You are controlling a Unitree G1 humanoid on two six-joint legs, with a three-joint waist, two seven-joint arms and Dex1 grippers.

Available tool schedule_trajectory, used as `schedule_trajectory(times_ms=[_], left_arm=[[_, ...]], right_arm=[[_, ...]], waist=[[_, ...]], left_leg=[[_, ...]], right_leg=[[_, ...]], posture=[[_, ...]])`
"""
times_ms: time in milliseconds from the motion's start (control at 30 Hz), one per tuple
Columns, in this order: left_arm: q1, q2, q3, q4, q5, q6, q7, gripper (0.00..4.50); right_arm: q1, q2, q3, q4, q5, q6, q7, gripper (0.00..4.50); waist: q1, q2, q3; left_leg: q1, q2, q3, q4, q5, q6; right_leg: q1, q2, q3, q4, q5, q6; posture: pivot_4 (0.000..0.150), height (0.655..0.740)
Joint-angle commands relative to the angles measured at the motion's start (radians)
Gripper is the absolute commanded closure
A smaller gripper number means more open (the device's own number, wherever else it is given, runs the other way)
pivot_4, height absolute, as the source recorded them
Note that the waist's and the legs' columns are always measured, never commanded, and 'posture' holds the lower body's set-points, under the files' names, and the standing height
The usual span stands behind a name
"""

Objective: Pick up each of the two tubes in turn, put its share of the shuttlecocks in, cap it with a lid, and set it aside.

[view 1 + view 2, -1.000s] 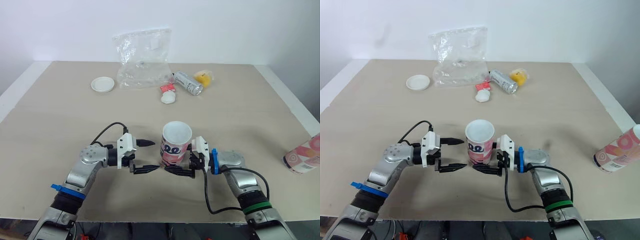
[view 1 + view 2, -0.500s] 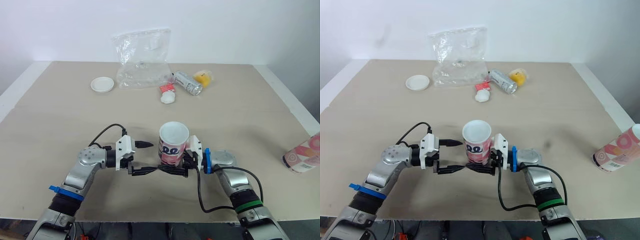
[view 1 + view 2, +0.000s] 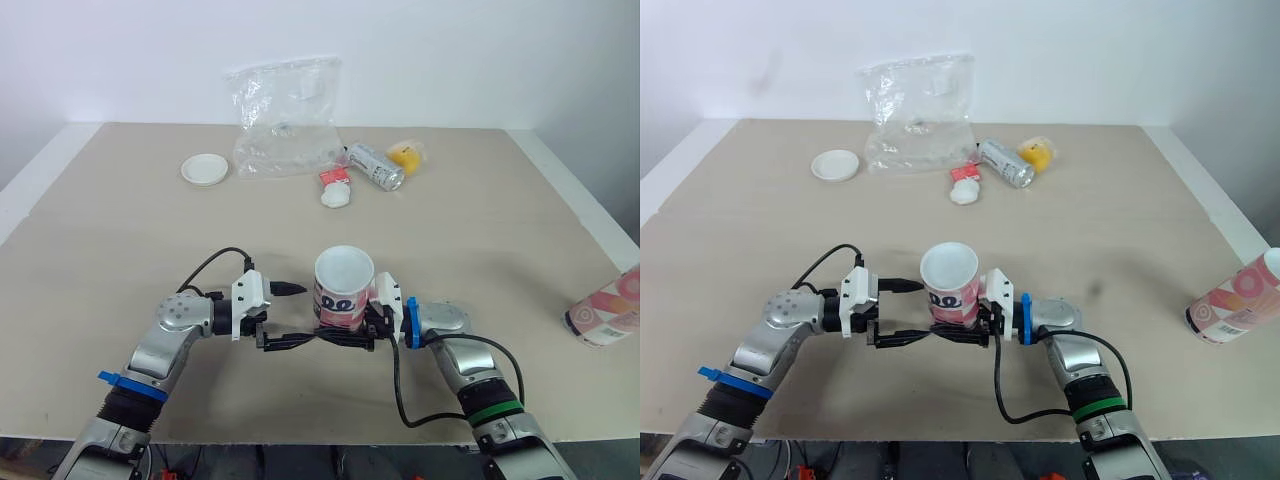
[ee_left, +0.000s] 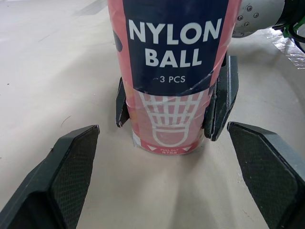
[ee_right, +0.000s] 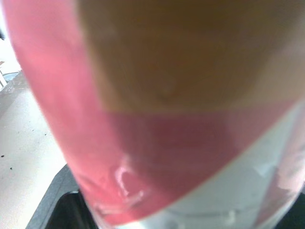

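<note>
White lid (image 3: 205,169) lies at the far left of the counter (image 3: 120,230), with a clear plastic bag (image 3: 287,120) just beside it. Left pincer (image 3: 300,314) sits low near the front edge, fingers spread wide, pointing at the tube (image 3: 343,295) but apart from it. The tube stands upright at front centre, uncapped, base on the counter. Right pincer (image 3: 350,325) clamps the tube's lower part — one finger pressed to each side. A second tube (image 3: 607,310) stands upright at the right edge — well apart.
</note>
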Motion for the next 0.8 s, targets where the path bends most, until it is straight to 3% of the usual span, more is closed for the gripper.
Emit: schedule_trajectory(times_ms=[33,133,267,400,633,800], left_arm=[[-0.022,-0.003,0.001,-0.022,-0.001,-0.018,-0.001,0.00],[-0.026,-0.006,-0.005,-0.034,-0.004,-0.013,-0.006,0.00],[-0.029,-0.009,-0.011,-0.070,-0.021,0.014,-0.014,0.00],[-0.029,-0.025,-0.025,-0.109,-0.041,0.047,-0.011,0.00],[-0.020,-0.040,-0.032,-0.140,-0.054,0.084,0.004,0.00],[-0.029,-0.057,-0.040,-0.131,-0.049,0.081,0.018,0.00]], right_arm=[[0.018,-0.014,-0.008,-0.020,0.003,0.001,-0.008,1.46],[0.048,-0.024,-0.039,-0.077,0.030,0.027,-0.043,1.46],[0.134,-0.023,-0.175,-0.239,0.120,0.132,-0.215,1.46],[0.257,0.034,-0.436,-0.386,0.158,0.201,-0.595,1.46],[0.307,0.027,-0.620,-0.362,0.095,0.193,-0.880,1.46],[0.306,0.036,-0.662,-0.310,0.104,0.192,-0.954,1.46]], waist=[[0.000,0.000,0.000],[0.000,0.000,0.000],[0.008,0.000,0.000],[0.021,0.000,0.000],[0.022,0.001,0.000],[0.022,0.002,0.000]], left_leg=[[0.000,0.000,0.000,0.000,0.000,0.000],[0.000,0.000,0.000,0.000,0.000,0.000],[-0.001,-0.001,-0.001,0.000,0.000,0.000],[-0.002,-0.001,-0.001,0.000,0.000,0.000],[-0.001,0.000,0.001,0.000,0.000,0.000],[0.000,0.000,0.002,0.000,0.000,0.000]], right_leg=[[0.000,0.000,0.000,0.000,0.000,0.000],[0.000,0.000,0.000,0.000,0.000,0.000],[0.000,0.000,0.000,0.000,-0.001,0.000],[0.000,-0.001,0.000,0.000,-0.001,0.000],[-0.001,-0.001,0.001,0.000,-0.001,-0.001],[-0.001,-0.001,0.001,0.000,-0.001,-0.003]], posture=[[0.150,0.7400],[0.150,0.7400],[0.150,0.7400],[0.150,0.7400],[0.150,0.7400],[0.150,0.7400]])
